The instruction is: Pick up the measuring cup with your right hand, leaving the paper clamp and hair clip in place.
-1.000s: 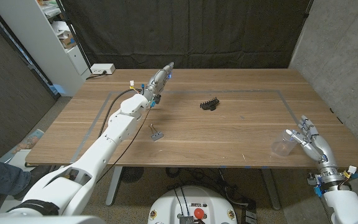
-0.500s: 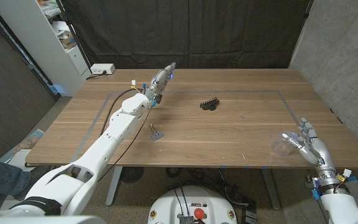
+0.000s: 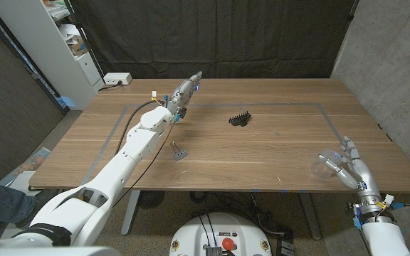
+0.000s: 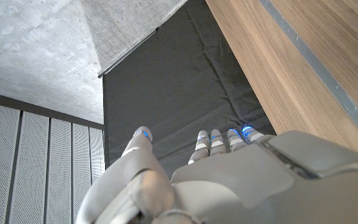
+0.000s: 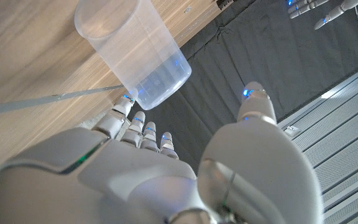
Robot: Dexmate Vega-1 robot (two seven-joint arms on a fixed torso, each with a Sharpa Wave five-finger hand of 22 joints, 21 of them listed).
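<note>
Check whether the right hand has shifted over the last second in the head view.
Yes. The right hand has slid toward the table's near edge and closed in around the measuring cup, which stayed put.

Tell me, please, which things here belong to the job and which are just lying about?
Job:
- cup, clear, near the table's front right edge
- right hand, open beside the cup
- clamp, to stay put
- hair clip, to stay put

Lying about:
- left hand, far left of the table
- white box beyond the table's corner
- shelf
</note>
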